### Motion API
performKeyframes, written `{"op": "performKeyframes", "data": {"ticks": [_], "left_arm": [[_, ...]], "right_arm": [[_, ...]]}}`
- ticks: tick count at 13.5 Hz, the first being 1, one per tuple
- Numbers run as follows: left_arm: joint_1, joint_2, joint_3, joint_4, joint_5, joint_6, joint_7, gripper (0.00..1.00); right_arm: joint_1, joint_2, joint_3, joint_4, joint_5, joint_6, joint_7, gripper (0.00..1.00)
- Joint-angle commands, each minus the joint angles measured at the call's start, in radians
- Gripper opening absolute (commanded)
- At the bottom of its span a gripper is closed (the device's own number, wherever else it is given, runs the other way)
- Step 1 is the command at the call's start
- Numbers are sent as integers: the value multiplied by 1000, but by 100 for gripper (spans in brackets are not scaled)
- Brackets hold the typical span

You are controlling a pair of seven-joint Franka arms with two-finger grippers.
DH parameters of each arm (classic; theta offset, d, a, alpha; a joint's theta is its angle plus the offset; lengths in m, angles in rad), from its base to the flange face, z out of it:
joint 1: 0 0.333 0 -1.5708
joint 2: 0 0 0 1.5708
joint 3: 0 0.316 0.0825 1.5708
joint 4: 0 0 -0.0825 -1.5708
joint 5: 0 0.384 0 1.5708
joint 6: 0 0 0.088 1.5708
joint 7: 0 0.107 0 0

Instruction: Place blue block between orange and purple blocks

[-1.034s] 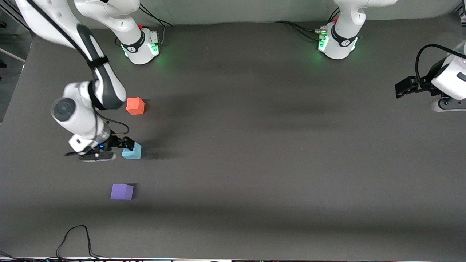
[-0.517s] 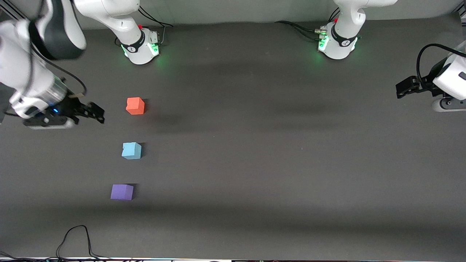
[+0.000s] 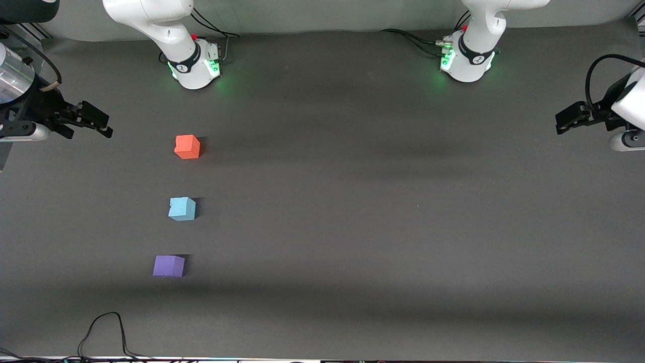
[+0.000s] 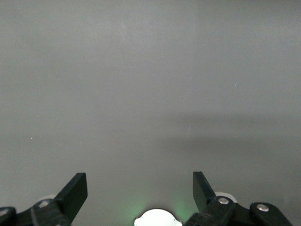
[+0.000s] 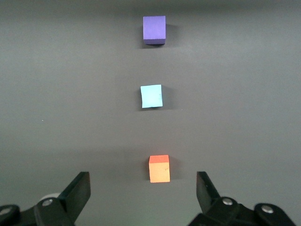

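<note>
Sky-blue, your blue block [image 3: 182, 208] sits on the tabletop [image 3: 378, 212] between the orange block [image 3: 187, 146] and purple block [image 3: 169, 265], slightly skewed; being a cube, it has no long axis. Both tools wait empty, jaws apart: right tool [image 3: 93, 121] and left tool [image 3: 567, 121] over opposite tabletop ends.

Three small matte cubes in a row on the dark table, toward the right arm's end.

The blue block [image 3: 182, 208], light sky-blue and turned slightly askew, sits flat between the other two and apart from both. The orange block [image 3: 187, 146], orange-red with a notched top edge, lies farther from the front camera; the purple block [image 3: 169, 265], violet, lies nearer.
</note>
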State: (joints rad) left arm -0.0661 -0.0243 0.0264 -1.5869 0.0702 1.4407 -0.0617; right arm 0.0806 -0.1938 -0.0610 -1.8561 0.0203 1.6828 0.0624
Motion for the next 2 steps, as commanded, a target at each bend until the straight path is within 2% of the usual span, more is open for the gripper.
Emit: {"op": "performKeyframes", "data": {"ticks": [1, 2], "left_arm": [[20, 9, -8, 38, -1, -37, -10, 100], [23, 9, -8, 38, -1, -36, 2, 100]], "right_arm": [[-4, 28, 1, 44, 27, -25, -29, 100], [-5, 28, 1, 46, 27, -40, -29, 100]]}}
